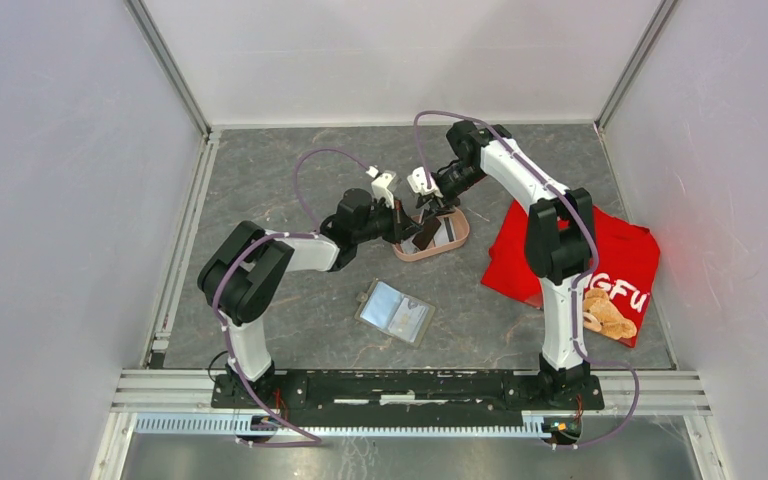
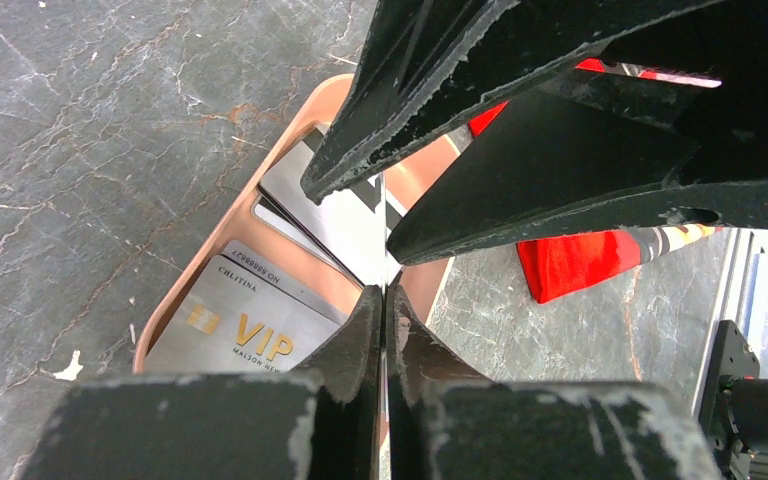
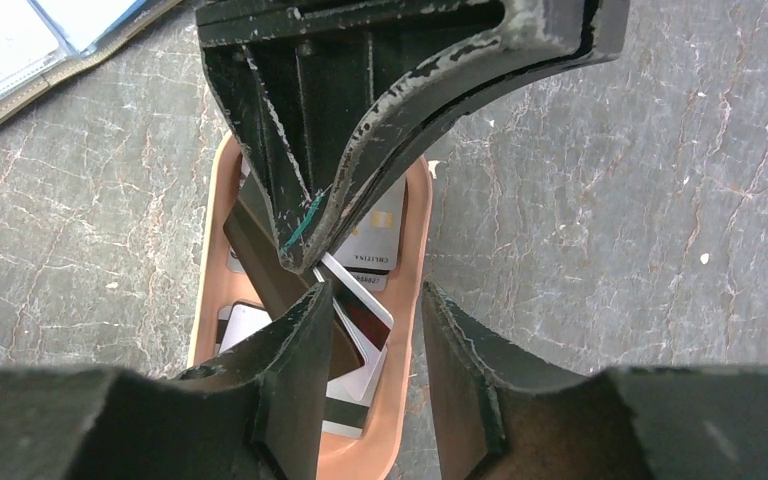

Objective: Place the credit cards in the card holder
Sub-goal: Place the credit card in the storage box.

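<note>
My left pincer is clamped on one credit card, held edge-on over the pink tray. My right pincer is open either side of it. The other credit cards are piled in the tray. The card holder lies open on the counter, well apart.

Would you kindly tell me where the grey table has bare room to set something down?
Free: the far-left corner beyond the left arm; the patch between the open olive-grey card holder and the red T-shirt; the strip between the holder and the left arm's base. Crowded: the pink oval tray of credit cards, where the left tool and right tool meet.
</note>
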{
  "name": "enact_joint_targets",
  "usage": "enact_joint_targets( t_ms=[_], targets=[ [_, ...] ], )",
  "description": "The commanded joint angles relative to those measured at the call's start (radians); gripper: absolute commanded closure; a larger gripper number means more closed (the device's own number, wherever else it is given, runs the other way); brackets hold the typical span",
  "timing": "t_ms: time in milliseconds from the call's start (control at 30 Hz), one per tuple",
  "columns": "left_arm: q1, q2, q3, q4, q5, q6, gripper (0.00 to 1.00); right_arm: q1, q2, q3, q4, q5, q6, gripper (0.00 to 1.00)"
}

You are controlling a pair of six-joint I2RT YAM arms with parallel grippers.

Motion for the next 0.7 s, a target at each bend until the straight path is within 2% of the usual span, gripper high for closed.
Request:
enact_joint_targets(
  t_ms=[0,267,467,533,600,667],
  targets=[
    [-0.011,-0.011,0.011,0.063,-0.008,0.077,0.98,-0.004,-0.002,0.042,0.012,0.002,0.038,0.57],
    [-0.013,-0.011,0.011,0.063,-0.013,0.079,0.98,-0.005,0.004,0.046,-0.008,-0.002,0.032,0.75],
    [-0.013,-0.006,0.016,0.056,-0.021,0.079,0.96,-0.006,0.004,0.047,-0.013,-0.005,0.023,1.0],
    [-0.013,-0.004,0.018,0.052,-0.028,0.078,0.95,-0.005,0.002,0.049,-0.011,-0.005,0.022,1.0],
    [-0.014,-0.004,0.02,0.048,-0.031,0.073,0.89,-0.005,0.001,0.049,-0.01,-0.001,0.018,1.0],
    [-0.013,-0.004,0.022,0.038,-0.048,0.061,0.76,-0.005,-0.003,0.049,-0.005,0.004,0.019,1.0]
  ],
)
